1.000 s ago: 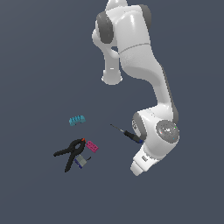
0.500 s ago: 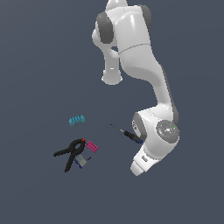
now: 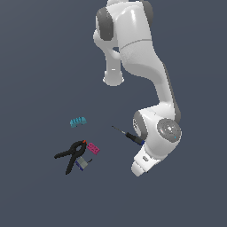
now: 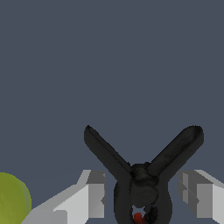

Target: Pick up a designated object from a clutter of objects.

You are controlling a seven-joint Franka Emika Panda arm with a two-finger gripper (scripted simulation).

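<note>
In the exterior view, a teal toothed piece (image 3: 78, 121) is seen toward the exterior view's left, lying alone on the dark floor. Below it the large black clamp (image 3: 71, 155) is spread with its handles splayed, a pink brick (image 3: 93, 148) lying just beside its red-tipped end. Further toward the exterior view's right, a blue-handled screwdriver (image 3: 128, 136) is partly hidden by the white arm (image 3: 150, 88), which is folded low over the floor. In the wrist view, a yellow-green ball (image 4: 13, 201) is cut off at the picture's edge. The small black spring clamp (image 4: 142, 175) is seen lying between the two grey fingers (image 4: 94, 192) of the gripper (image 4: 144, 194), its handles splayed away from the camera and its red-orange tip near the body. The fingers are spread apart, with gaps on both sides of the clamp, so nothing is grasped.
</note>
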